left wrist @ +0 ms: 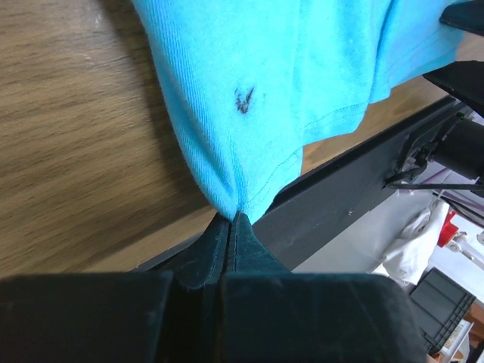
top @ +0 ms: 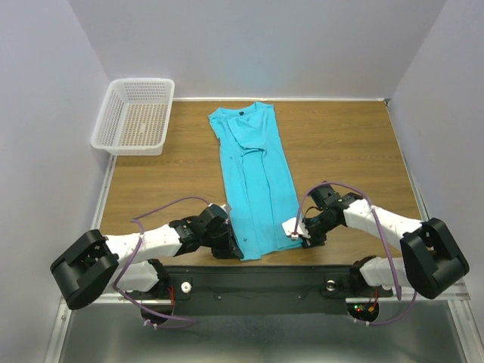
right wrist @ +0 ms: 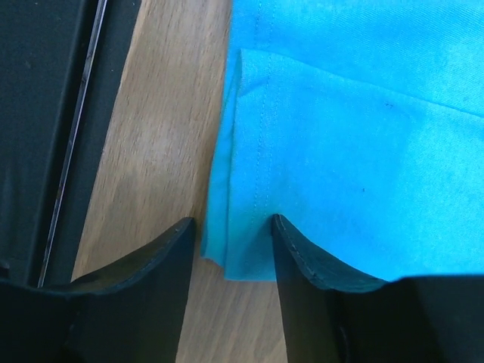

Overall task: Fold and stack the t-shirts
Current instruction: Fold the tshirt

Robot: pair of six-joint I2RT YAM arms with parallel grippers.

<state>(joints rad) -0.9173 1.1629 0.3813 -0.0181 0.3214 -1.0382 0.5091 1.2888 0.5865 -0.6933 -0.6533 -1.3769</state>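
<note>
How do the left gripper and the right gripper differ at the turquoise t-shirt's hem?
On the left gripper the jaws are shut, pinching a corner of the t-shirt; on the right gripper they stand apart, a hem corner between them, unpinched. Cloth gathers to a point at the left gripper; at the right gripper it lies flat. Both are at the near hem.

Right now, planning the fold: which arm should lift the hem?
Probably left. The left tool grips the hem corner of the turquoise cloth t-shirt; the right tool, open, straddles the hem.
</note>
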